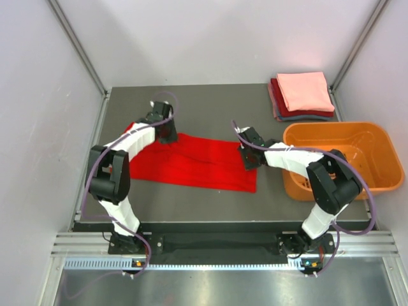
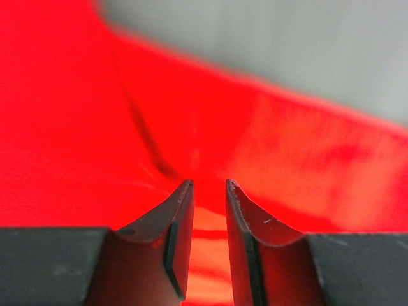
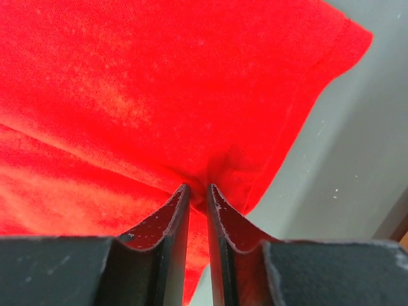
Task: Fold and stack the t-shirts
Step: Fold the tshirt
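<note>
A bright red t-shirt [image 1: 204,162] lies folded into a long strip across the middle of the dark table. My left gripper [image 1: 164,131] is at the strip's far left edge; in the left wrist view [image 2: 209,185] its jaws are partly open and empty, with the red cloth [image 2: 76,115] below them. My right gripper [image 1: 248,156] is at the strip's right end. In the right wrist view [image 3: 196,188] its jaws pinch a pucker of the red cloth [image 3: 159,83] near a hemmed edge. A stack of folded shirts [image 1: 304,92], salmon-pink on top, lies at the back right.
An orange plastic basket [image 1: 331,127] stands at the right edge of the table, close to the right arm's elbow. White walls and metal rails enclose the table on three sides. Bare grey table [image 1: 210,105] lies behind the shirt.
</note>
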Tool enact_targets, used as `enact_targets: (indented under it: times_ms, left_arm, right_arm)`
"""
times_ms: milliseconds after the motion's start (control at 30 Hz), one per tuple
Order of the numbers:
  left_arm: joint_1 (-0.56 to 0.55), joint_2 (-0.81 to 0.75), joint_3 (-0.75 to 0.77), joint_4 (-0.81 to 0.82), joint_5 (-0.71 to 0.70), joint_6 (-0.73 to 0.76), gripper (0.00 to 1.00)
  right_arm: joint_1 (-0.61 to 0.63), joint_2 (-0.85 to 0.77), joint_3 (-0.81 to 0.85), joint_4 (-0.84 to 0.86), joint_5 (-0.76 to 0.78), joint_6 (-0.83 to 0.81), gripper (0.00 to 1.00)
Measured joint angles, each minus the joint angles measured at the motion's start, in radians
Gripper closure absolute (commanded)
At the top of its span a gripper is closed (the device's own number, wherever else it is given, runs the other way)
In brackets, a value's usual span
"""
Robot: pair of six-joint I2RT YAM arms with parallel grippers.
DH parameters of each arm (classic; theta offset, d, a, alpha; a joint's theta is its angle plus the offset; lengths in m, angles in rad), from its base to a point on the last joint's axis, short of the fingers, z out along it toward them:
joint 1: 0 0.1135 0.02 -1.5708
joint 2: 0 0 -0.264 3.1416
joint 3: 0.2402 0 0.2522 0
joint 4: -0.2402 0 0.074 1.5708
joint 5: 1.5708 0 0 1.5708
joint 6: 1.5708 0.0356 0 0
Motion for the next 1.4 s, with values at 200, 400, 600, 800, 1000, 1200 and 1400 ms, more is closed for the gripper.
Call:
enact_targets:
  times_ms: [200, 400, 600, 800, 1000, 1200, 1400]
  left_arm:
    - [0.193, -0.001, 0.17, -0.042, -0.067, 0.064, 0.67]
    - [0.486, 0.077, 0.21, -0.05, 0.085, 0.129, 0.68]
    - [0.507, 0.209, 0.301, -0.063, 0.171, 0.174, 0.67]
    - [0.503, 0.248, 0.306, -0.076, 0.206, 0.185, 0.67]
    - [0.503, 0.257, 0.306, -0.085, 0.192, 0.194, 0.67]
    - [0.502, 0.257, 0.303, -0.091, 0.159, 0.204, 0.85]
    - [0.502, 0.257, 0.302, -0.104, 0.156, 0.208, 1.0]
  right_arm:
    - [0.011, -0.019, 0.026, -0.026, -0.001, 0.014, 0.78]
    - [0.049, -0.018, 0.128, -0.027, -0.012, 0.016, 0.78]
    - [0.063, 0.0, 0.169, -0.021, -0.019, 0.015, 0.77]
    - [0.064, 0.021, 0.169, -0.023, -0.02, 0.006, 0.77]
    - [0.064, 0.039, 0.171, -0.023, -0.023, -0.002, 0.77]
    - [0.064, 0.044, 0.171, -0.023, -0.024, -0.003, 0.77]
    - [0.064, 0.045, 0.171, -0.023, -0.024, -0.006, 0.77]
